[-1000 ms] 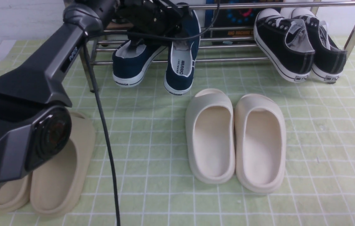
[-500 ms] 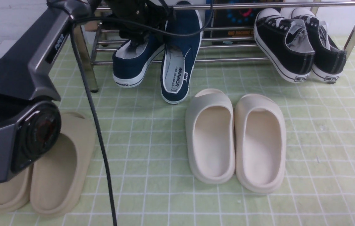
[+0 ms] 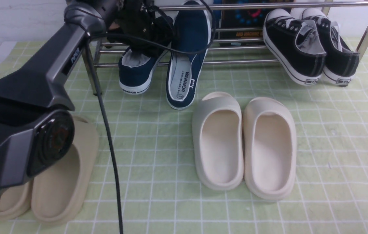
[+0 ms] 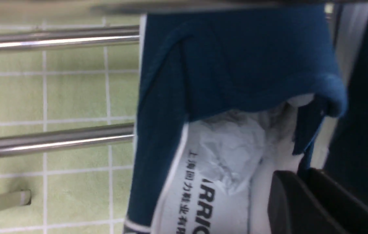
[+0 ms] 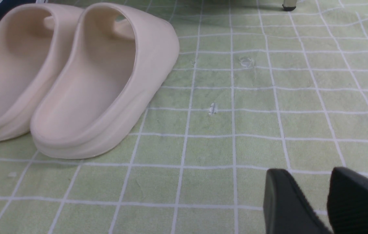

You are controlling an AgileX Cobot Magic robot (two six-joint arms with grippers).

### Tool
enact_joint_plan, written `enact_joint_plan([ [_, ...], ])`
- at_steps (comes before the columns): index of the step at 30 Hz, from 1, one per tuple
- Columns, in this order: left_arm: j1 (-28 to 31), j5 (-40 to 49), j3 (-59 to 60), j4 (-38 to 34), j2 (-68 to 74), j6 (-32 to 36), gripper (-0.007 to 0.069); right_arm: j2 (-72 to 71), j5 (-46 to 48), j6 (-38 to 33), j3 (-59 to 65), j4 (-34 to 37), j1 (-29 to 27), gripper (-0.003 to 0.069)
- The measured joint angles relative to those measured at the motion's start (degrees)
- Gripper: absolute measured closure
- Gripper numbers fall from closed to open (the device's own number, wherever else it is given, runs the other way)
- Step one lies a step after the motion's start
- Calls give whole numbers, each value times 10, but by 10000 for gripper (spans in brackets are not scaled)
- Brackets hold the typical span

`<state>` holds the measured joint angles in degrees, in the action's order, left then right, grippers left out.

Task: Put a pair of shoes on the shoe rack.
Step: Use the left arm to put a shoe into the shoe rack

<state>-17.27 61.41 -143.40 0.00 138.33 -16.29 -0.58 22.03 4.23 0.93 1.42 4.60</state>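
The navy shoe with the WARRIOR insole (image 3: 185, 65) has dropped over the last second. Its heel was hanging clear of the green mat (image 3: 333, 130) and still hangs over it, just beside the cream slides (image 3: 219, 143). Its toe points up against the top tube of the shoe rack (image 3: 242, 61). It lies steeply, insole facing me, leaning on the front tubes.

The other navy shoe (image 3: 136, 73) has shifted too. It sits just to the left, toe among the lower tubes and heel out over the mat, turned a little more square to me than a second ago.

In the left wrist view, the left gripper (image 4: 301, 175) has its fingers nearly together, with the shoe's inner collar running down between them. I read that as only now closing on the left navy shoe's collar. The right gripper (image 5: 314, 174) hangs low over bare mat with its fingers apart, holding nothing.

I judge both shoes of the pair are now propped on the rack much as the 2 black sneakers (image 3: 296, 48) are at the far right. What remains is to move the left shoe further onto the rack, then let go and back the arm out. The risk I see is that the left shoe may slide or tip once the pinch opens, and the arm's cable drapes across the other's upper.
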Motion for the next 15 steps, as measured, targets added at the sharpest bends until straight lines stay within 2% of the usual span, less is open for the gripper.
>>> enact_joint_plan([
  [2,0,-5,0,19,-1,-41,626,0,0,0,0,0,0,419],
  [7,-3,-20,0,66,-2,-130,622,0,0,0,0,0,0,419],
  [15,-3,-78,0,85,-7,-175,622,0,0,0,0,0,0,419],
])
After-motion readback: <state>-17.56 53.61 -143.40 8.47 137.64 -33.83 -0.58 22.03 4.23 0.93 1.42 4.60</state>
